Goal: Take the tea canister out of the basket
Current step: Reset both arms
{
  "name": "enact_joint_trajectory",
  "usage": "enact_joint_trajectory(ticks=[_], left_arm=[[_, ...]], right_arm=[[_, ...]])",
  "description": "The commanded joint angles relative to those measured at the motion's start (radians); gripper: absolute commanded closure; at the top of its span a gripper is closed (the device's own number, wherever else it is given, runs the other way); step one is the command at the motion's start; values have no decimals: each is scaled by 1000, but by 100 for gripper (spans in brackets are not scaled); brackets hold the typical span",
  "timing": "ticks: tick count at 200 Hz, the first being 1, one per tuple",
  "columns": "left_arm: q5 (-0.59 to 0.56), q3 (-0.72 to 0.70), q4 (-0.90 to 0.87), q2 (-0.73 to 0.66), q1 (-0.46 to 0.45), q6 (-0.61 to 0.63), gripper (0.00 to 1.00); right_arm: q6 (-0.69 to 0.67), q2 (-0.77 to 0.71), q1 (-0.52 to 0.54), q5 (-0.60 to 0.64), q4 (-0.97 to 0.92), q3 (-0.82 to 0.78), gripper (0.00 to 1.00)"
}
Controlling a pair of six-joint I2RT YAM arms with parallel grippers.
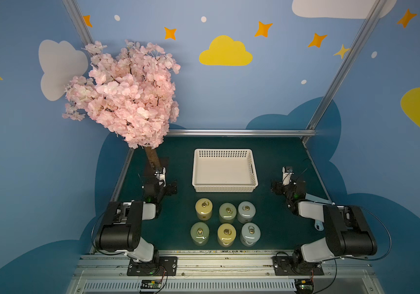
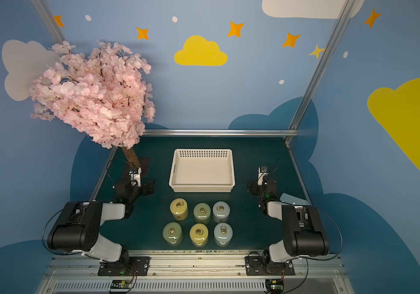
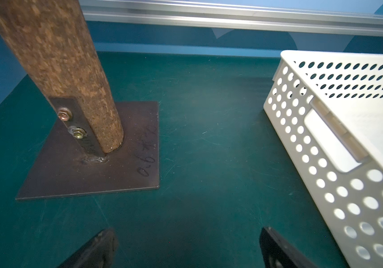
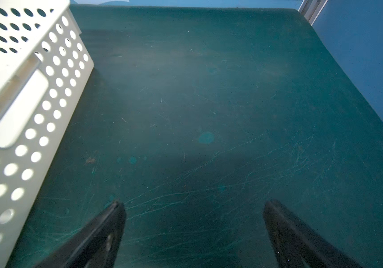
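Note:
The white perforated basket (image 1: 225, 189) (image 2: 202, 189) stands at the middle back of the green mat, and its floor is bare. Several tea canisters with ring-pull lids stand upright in two rows on the mat in front of it: yellow (image 1: 204, 209), green (image 1: 227, 213) and pale blue (image 1: 246, 211) among them. My left gripper (image 1: 164, 188) (image 3: 187, 232) rests left of the basket, open over bare mat. On the other side of the basket my right gripper (image 1: 288, 189) (image 4: 194, 204) is also open, with nothing between its fingers. Each wrist view shows a basket side wall (image 3: 325, 162) (image 4: 35, 116).
A pink blossom tree (image 1: 127, 94) leans over the back left corner. Its brown trunk (image 3: 58, 69) is bolted to a dark metal plate (image 3: 116, 181) just ahead of my left gripper. An aluminium rail (image 1: 242, 132) bounds the back, and a pale blue object (image 1: 318, 225) lies by the right arm.

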Motion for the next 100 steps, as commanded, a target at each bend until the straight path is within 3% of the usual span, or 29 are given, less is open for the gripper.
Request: enact_joint_trajectory(ticks=[1,100], left_arm=[[-5,10,22,-13,-1,6,0],[-10,9,22,-13,-7,8,0]], right_arm=[[-6,-19,6,12,21,12,2],[-6,-18,6,12,21,13,2]])
